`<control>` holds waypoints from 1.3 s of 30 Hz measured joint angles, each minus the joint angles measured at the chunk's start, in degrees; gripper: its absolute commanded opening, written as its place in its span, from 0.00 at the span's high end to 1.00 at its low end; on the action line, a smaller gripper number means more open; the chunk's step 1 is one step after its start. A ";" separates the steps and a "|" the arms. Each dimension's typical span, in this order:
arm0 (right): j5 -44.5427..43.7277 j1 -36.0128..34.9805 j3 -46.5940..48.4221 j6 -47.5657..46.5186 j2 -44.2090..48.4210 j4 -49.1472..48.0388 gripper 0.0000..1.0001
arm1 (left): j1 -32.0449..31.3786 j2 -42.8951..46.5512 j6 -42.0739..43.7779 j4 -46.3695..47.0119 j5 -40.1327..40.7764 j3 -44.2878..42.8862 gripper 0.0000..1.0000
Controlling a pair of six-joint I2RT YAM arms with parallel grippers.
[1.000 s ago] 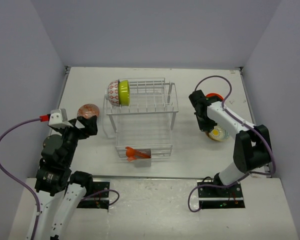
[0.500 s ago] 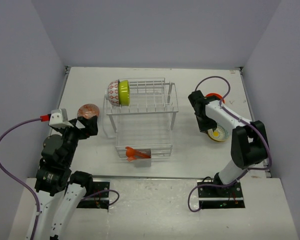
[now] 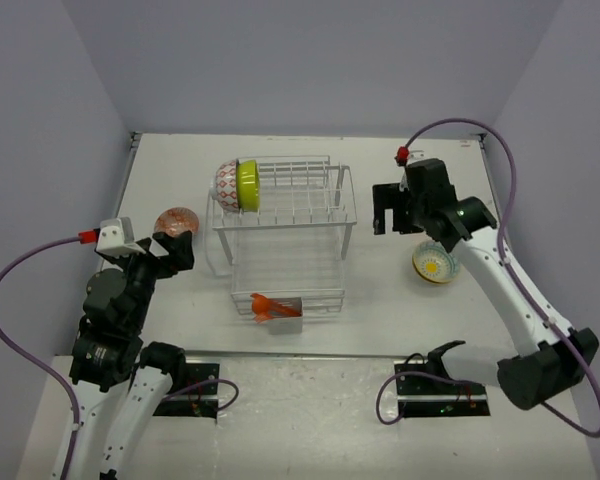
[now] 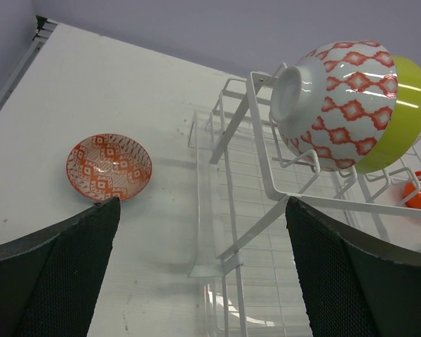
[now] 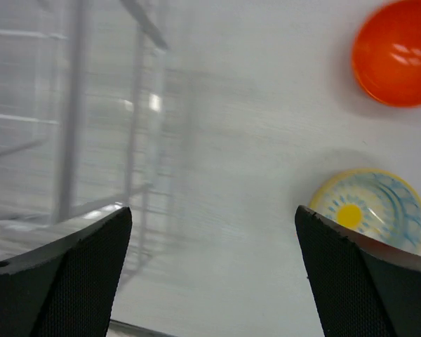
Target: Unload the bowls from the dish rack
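My left claw [image 4: 201, 203] stood wide open, empty. Ahead on its left a small red-patterned bowl [image 4: 109, 167] sat upright on the table [image 4: 126, 84]. Ahead on its right, up on the dish rack [image 4: 351, 205], a red-and-white bowl [image 4: 337, 98] lay on its side against a lime green bowl [image 4: 401, 112]. My right claw [image 5: 212, 210] hung wide too, holding nothing, with the rack blurred to its left. A yellow-centred bowl [image 5: 368, 208] sat just beside its right finger, and a plain orange bowl [image 5: 396, 53] lay farther ahead.

White table [image 3: 380, 300] enclosed by plain walls [image 3: 310, 60].
We see them lavender-grey on three sides, under even light.
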State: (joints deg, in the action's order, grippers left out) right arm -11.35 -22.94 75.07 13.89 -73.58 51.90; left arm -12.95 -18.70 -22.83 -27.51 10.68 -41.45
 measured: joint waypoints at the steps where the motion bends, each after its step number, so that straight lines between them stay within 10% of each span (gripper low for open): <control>1: 4.26 0.00 -1.73 0.42 2.91 -4.04 0.01 | 0.00 0.00 -0.04 -0.07 0.50 0.00 0.00; 7: 32.98 -0.52 -24.85 18.14 19.54 -43.65 0.01 | 0.00 0.02 -0.15 -0.85 3.56 0.00 0.00; 11: 42.66 -4.13 -17.44 25.29 9.07 -56.65 0.04 | 0.00 -0.11 -0.15 -0.87 3.82 0.00 0.00; 19: 44.76 -10.51 7.61 26.43 -12.66 -56.43 0.42 | 0.00 -1.16 -0.17 -0.90 3.93 0.00 0.00; 39: 52.09 -14.64 14.53 27.56 -25.73 -53.16 0.62 | 0.00 -1.51 -0.55 -0.92 4.76 0.00 0.00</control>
State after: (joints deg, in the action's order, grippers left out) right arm 40.73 -37.58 89.60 41.45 -99.31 -1.26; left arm -12.95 -20.21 -23.38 -28.42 15.44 -41.45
